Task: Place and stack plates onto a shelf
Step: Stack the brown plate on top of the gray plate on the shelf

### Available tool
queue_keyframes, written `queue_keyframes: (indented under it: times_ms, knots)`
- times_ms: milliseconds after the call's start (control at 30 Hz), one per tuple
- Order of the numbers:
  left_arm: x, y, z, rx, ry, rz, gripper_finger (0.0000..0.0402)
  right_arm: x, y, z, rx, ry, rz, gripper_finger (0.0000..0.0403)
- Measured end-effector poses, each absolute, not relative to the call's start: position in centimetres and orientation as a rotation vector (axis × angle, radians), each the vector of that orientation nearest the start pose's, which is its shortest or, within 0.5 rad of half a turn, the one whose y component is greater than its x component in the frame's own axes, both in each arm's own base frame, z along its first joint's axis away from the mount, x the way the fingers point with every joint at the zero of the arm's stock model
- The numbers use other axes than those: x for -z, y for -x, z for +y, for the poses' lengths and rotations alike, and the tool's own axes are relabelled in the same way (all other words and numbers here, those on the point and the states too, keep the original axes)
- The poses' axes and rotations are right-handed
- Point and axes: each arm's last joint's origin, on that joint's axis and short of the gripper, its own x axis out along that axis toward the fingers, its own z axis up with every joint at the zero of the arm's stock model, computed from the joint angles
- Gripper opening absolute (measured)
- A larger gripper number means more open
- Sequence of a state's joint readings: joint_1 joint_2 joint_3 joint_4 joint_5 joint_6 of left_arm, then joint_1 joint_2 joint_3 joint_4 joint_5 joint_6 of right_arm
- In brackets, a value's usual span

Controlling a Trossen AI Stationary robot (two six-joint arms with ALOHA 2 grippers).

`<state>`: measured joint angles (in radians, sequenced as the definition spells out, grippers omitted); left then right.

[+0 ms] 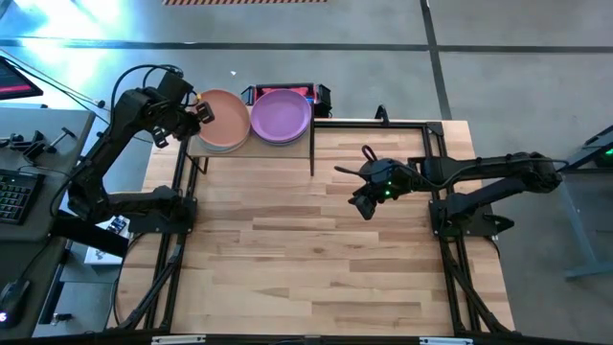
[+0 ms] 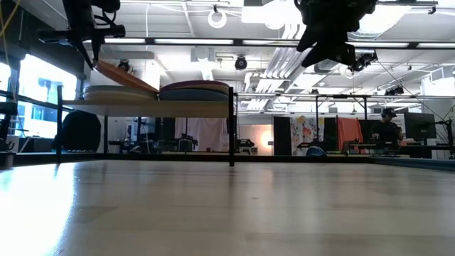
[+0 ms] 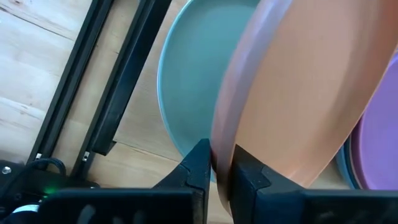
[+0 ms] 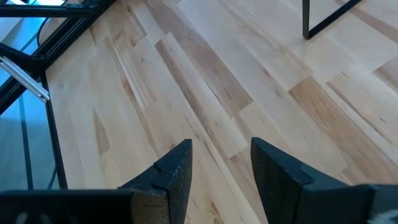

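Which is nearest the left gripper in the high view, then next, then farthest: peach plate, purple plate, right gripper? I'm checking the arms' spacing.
1. Peach plate: its rim is held in the left gripper, on the shelf's left half.
2. Purple plate: beside it, on the right half.
3. Right gripper: open, over the table's middle right.

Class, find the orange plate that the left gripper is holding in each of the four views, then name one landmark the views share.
High view: the orange plate tops the left stack, upper left.
Low view: it tilts down onto the left stack, upper left.
Left wrist view: it fills the centre and right, rim pinched between the fingers.
Right wrist view: not in it.
Shared landmark: the black metal frame.
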<state>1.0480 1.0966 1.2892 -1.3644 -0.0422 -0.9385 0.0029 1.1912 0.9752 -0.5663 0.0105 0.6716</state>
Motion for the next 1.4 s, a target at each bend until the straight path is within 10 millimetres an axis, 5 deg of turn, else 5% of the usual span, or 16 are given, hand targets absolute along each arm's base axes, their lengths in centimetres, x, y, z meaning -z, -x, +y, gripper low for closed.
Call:
queue_keyframes:
  times_ms: [533, 1100, 1400]
  knots:
    - [-35.2, -8.3, 14.8, -1.426, 1.228, 0.688, 0.0095, -28.7, -24.3, 0.0, 0.270, -0.631, 0.749, 0.0145]
    - [-33.8, -8.6, 14.7, -1.257, 1.237, 1.031, 0.0099, -28.7, -24.3, 0.0, 0.271, -0.631, 0.749, 0.0145]
    - [-33.9, -9.0, 15.4, -1.263, 1.203, 0.948, 0.0099, -28.7, -24.3, 0.0, 0.274, -0.633, 0.747, 0.0145]
